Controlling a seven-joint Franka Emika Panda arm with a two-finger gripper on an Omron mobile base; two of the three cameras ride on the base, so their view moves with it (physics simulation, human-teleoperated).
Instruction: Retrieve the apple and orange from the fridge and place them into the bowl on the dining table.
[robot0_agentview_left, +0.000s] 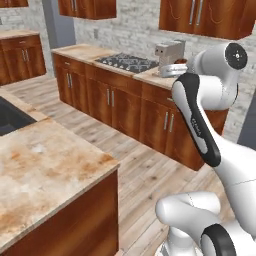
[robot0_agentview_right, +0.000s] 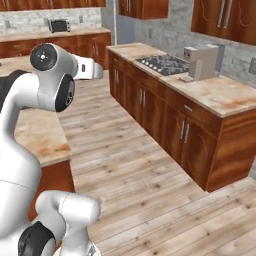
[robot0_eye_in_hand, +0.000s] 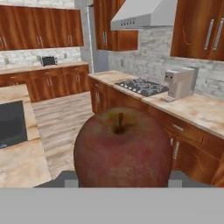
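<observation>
Where the hand view looks along the gripper (robot0_eye_in_hand: 120, 186), the apple (robot0_eye_in_hand: 123, 148) sits directly ahead of the camera and close to it, a dark red round fruit with its brown stem pointing up and slightly away. Being nearly spherical, it has no clear long axis. Its lower sides meet the two dark finger tips (robot0_eye_in_hand: 68, 180) at the bottom of that view, one on each flank, so the gripper is grasping the apple between its part-spread jaws, carried in the air.

Beyond the fruit, a wooden floor runs between the dining table (robot0_eye_in_hand: 19, 164), with its beige, rust-blotched marble top and a dark inset, and a wall counter (robot0_eye_in_hand: 197, 109) carrying a gas cooktop (robot0_eye_in_hand: 142, 86) and a pale coffee machine (robot0_eye_in_hand: 181, 83). A range hood (robot0_eye_in_hand: 144, 15) hangs above.

From the left base view, the arm (robot0_agentview_left: 200, 125) rises from the lower right, folds at a dark-jointed elbow and reaches forward toward the counter. From the right base view, its upper link (robot0_agentview_right: 50, 77) stands high at the left, the forearm extending level over the table edge (robot0_agentview_right: 42, 137).
</observation>
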